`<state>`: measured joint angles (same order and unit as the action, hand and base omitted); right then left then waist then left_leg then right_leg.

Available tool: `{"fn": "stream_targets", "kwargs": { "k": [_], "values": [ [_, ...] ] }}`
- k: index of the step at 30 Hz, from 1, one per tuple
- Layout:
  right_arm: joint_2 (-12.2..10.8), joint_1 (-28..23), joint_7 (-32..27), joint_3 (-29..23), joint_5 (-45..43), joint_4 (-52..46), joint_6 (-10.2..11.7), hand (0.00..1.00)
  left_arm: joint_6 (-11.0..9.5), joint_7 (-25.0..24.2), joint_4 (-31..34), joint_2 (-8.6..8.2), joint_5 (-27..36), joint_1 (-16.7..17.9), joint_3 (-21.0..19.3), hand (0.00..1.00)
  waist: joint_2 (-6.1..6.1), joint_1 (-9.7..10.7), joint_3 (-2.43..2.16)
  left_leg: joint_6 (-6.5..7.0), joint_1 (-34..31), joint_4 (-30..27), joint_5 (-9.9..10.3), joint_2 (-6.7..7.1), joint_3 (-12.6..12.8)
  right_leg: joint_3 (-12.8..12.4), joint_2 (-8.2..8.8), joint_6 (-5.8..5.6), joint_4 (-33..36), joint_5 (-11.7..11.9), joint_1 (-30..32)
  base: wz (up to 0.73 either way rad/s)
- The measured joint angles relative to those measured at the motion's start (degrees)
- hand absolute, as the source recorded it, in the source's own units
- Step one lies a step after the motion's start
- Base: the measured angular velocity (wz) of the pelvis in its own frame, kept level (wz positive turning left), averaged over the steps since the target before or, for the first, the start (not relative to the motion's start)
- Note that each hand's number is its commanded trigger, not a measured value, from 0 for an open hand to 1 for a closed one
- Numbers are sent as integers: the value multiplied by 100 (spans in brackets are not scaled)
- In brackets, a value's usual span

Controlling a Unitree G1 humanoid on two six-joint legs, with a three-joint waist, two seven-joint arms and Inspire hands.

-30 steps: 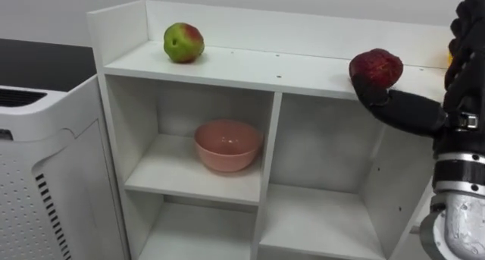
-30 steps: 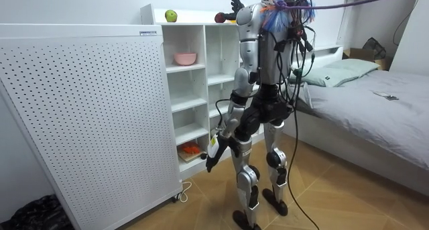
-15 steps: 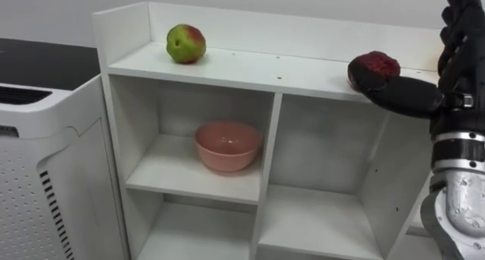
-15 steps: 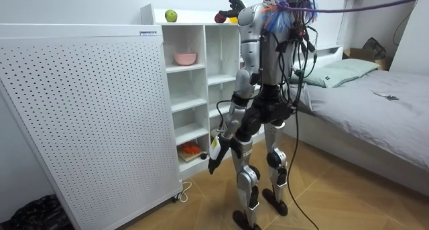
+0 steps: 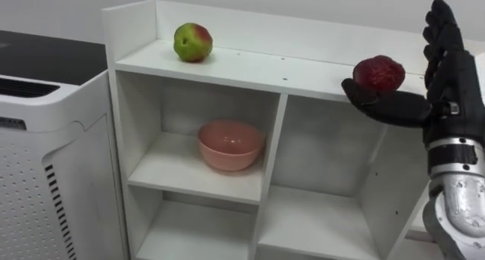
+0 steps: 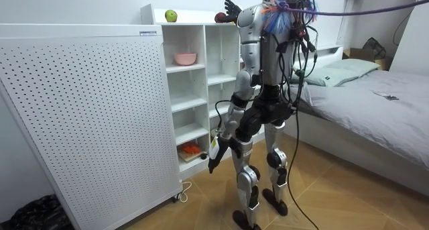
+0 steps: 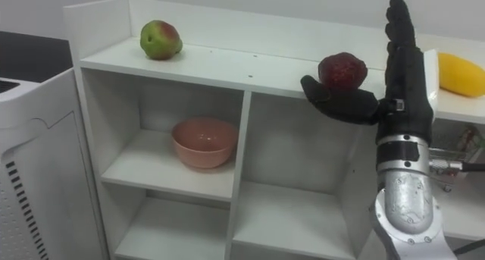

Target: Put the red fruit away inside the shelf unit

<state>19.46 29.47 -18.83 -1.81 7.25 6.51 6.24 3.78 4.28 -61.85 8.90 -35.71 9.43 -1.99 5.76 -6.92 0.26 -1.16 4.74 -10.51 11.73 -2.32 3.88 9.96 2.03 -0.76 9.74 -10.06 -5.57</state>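
Note:
A dark red fruit (image 5: 377, 73) sits at the front edge of the white closet's top shelf (image 5: 250, 67), right of the middle. My right hand (image 5: 447, 70) stands just to its right, open, with fingers straight up and the thumb reaching along below the fruit's front. I cannot tell whether the thumb touches it. A green-and-red apple (image 5: 192, 42) lies at the shelf's left end. A yellow fruit (image 7: 461, 73) lies to the right, behind the hand. My left hand (image 6: 213, 159) hangs by my hip in the room view.
A pink bowl (image 5: 230, 145) stands in the upper left compartment. A white perforated cabinet (image 5: 45, 161) adjoins the closet on the left. Something orange (image 6: 191, 149) lies on a low shelf. A bed (image 6: 375, 102) is behind me. I stand upright close before the closet.
The right hand has moved left, closer to the red fruit, and sits slightly lower. The whole eye view has shifted a little to the right.

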Motion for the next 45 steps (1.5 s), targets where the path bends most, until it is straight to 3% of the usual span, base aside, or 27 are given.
{"fn": "stream_targets", "kwargs": {
  "k": [7, 8, 10, 18, 34, 45],
  "values": [
    [78, 4, 126, 55, -4, 223, -127, 0, 101, 1, 0, 1, 6, 12, 0, 0, -3, -12, 12, 0, 1, 2, 0, 1, -6, 20, 3, 0, 1, 0, 4, 1],
    [78, 4, 139, 58, -4, 225, -139, 11, 102, 2, 0, 2, 6, 9, 0, 0, -1, -14, 13, 0, 1, 2, 0, 1, -7, 21, 3, 0, 1, 0, 4, 0],
    [78, 4, 144, 58, -4, 225, -139, 100, 102, 3, 1, 2, 6, 9, -4, 0, 8, -15, 17, 0, 0, 2, 0, 1, -6, 22, 2, 0, -2, 0, 4, 0],
    [80, 7, 343, 60, -35, 315, -140, 100, 117, 2, 35, 9, 12, 10, -9, 0, 49, 24, 34, 0, 51, 4, 0, 1, -29, 47, 2, 0, -9, 0, -54, 0],
    [251, 330, 139, 51, 153, 606, -84, 100, 115, -7, 148, 8, 11, 14, 8, 0, 75, 14, 33, -3, 80, 26, 2, -3, -64, 165, 1, 3, -10, 2, -106, 1],
    [251, 277, 282, 211, 117, -243, -152, 100, 95, 28, 148, 5, 11, 39, 7, 0, -59, 18, -29, -2, -34, 16, 2, -7, 45, 110, 5, 3, -8, 2, 58, -6]
  ]
}}
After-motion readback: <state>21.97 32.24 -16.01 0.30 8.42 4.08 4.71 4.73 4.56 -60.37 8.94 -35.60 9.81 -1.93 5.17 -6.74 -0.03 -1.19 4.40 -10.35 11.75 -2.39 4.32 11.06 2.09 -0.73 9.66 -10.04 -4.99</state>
